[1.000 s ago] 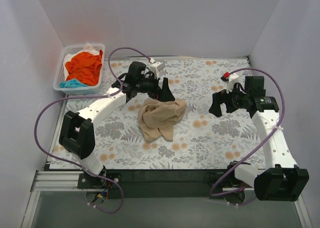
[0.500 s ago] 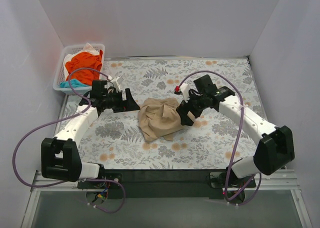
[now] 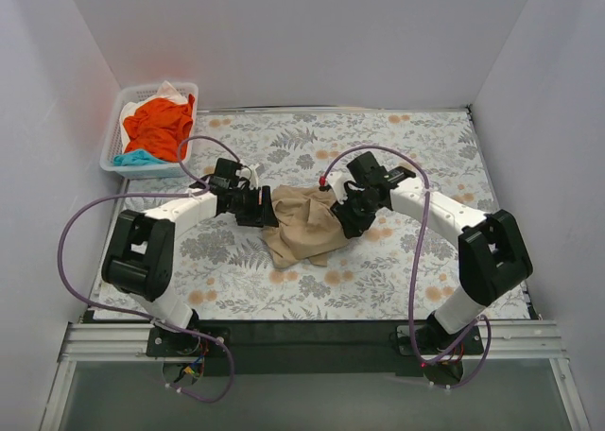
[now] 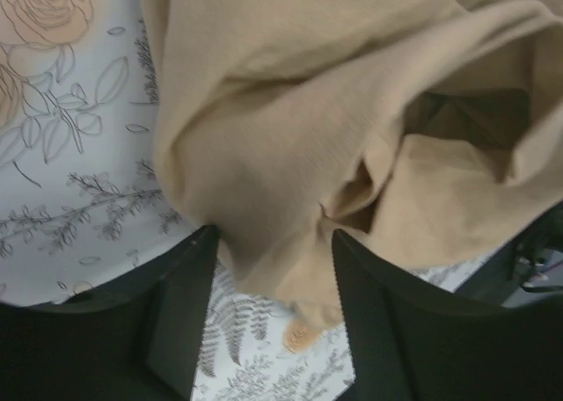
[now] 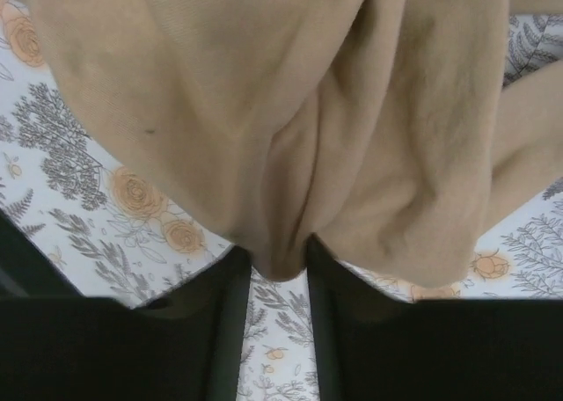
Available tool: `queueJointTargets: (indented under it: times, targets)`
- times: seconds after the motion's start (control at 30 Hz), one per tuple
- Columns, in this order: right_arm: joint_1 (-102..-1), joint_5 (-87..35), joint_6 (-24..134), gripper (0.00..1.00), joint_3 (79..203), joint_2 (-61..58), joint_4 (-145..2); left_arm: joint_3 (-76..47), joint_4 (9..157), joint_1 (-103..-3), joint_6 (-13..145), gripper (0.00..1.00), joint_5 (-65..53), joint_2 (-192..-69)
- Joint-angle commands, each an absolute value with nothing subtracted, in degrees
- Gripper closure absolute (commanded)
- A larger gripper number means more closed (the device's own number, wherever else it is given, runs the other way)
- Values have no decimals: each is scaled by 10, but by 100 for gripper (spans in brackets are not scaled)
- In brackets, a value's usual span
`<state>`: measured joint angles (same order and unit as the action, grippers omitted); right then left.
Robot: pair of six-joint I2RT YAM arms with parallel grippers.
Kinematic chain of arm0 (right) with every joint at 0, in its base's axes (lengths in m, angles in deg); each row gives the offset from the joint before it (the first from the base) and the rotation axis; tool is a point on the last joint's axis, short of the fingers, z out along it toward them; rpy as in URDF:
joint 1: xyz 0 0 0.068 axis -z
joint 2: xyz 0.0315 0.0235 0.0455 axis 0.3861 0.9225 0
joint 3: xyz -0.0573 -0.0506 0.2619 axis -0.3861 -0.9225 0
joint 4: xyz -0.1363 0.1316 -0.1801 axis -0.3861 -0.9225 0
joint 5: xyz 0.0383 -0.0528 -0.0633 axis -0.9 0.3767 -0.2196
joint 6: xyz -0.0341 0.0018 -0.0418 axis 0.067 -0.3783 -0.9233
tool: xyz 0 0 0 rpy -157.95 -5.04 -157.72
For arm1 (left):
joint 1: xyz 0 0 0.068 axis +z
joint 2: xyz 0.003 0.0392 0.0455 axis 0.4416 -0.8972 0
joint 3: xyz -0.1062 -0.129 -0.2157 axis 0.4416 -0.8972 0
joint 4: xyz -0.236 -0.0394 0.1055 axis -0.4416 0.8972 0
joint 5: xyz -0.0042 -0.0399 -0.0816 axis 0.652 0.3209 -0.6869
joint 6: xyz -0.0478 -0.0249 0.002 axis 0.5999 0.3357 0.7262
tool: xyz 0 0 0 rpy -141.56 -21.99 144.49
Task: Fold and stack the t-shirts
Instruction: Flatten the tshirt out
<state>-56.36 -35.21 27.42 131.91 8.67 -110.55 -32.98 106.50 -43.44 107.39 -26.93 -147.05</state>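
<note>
A crumpled tan t-shirt [image 3: 304,225] lies in the middle of the floral cover. My left gripper [image 3: 268,207] is at its left edge. In the left wrist view the tan t-shirt [image 4: 308,111] bulges between the half-apart fingers of the left gripper [image 4: 274,243], which are not pressed tight on it. My right gripper [image 3: 342,215] is at the shirt's right edge. In the right wrist view its jaws [image 5: 277,256] pinch a narrow fold of the tan t-shirt [image 5: 264,93]. An orange t-shirt [image 3: 159,124], a teal piece [image 3: 137,157] and a white piece [image 3: 170,91] lie in the basket.
The white lattice basket [image 3: 151,170] stands at the back left corner, beside the left wall. The floral table cover [image 3: 425,157] reaches to white walls at the back and both sides. Purple cables loop over both arms.
Both arms have swung in to the tan t-shirt from either side. The right jaws have closed onto a fold of it. The left jaws have narrowed around its left edge.
</note>
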Motion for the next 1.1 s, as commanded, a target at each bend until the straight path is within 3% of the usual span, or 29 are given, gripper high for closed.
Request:
queueJointTargets:
  times: [0.0, 0.03, 0.07, 0.17, 0.2, 0.5, 0.67, 0.87, 0.9, 0.93, 1.0, 1.03, 1.07]
  targets:
    - [-558, -313, 280, 70, 1318, 90, -1085, -291, 1044, -436, 1061, 51, -221, -1489]
    - [-555, -305, 272, 90, 1322, 87, -1086, -282, 1046, -436, 1060, 59, -221, -1503]
    - [-550, -296, 267, 98, 1332, 80, -1087, -272, 1050, -436, 1054, 79, -223, -1507]
    - [-510, -270, 228, 99, 1353, 57, -1089, -211, 1077, -435, 1033, 99, -209, -1500]
    - [-481, -267, 216, 99, 1376, 51, -1089, -186, 1080, -434, 1026, 100, -206, -1494]
    - [-413, -288, 13, 99, 1468, 7, -1154, -74, 1256, -432, 809, 100, -263, -1429]
    - [-426, -327, -77, 99, 1358, -69, -1210, -184, 1379, -440, 644, 100, -279, -1356]
    - [-481, -300, -149, 99, 1135, -173, -1244, -358, 1455, -555, 502, 100, -255, -1215]
    - [-489, -296, -150, 99, 1122, -183, -1245, -373, 1464, -570, 499, 90, -259, -1204]
    - [-490, -294, -148, 81, 1116, -194, -1245, -375, 1470, -590, 499, 74, -274, -1199]
    - [-489, -287, -128, 56, 1120, -196, -1249, -353, 1463, -593, 541, 43, -287, -1200]
    - [-487, -288, -120, 37, 1131, -195, -1252, -338, 1458, -594, 561, 40, -297, -1210]
    - [-473, -292, -104, 29, 1143, -193, -1252, -323, 1446, -593, 591, 34, -301, -1233]
